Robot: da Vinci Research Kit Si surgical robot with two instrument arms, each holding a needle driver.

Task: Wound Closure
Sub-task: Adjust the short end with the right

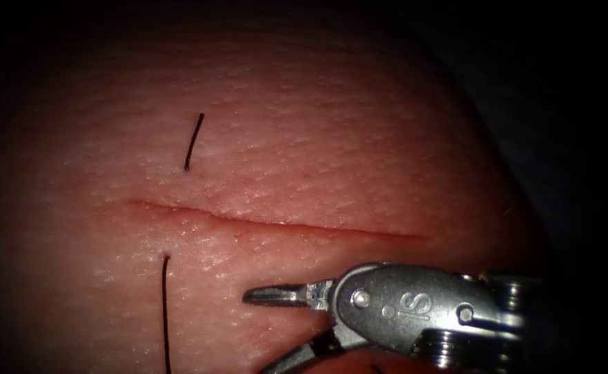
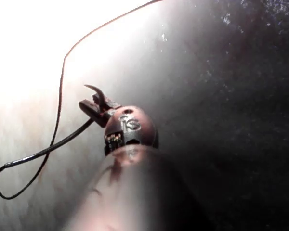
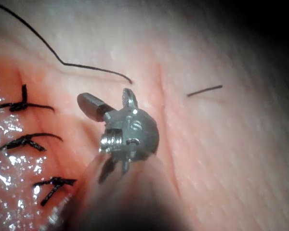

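The cut point(image 1: 276, 223) runs across the tissue point(image 1: 359, 138). A thread crosses under it: a short end point(image 1: 193, 142) sticks out on the far side, and the long strand point(image 1: 166, 312) leaves on the near side. My right tool point(image 1: 271, 327) hovers just below the cut, jaws open, holding nothing; the right wrist view shows the same tool point(image 3: 109, 100) near the long strand point(image 3: 86, 67) and the short end point(image 3: 204, 90). My left tool point(image 2: 92, 107) is shut on the curved needle point(image 2: 97, 91), held off the tissue, its point free. Thread point(image 2: 58, 120) loops from it.
Three knotted stitches point(image 3: 26, 141) lie in a row on the tissue beside red fluid point(image 3: 5, 168). The tissue falls away into darkness at the right point(image 1: 525, 173).
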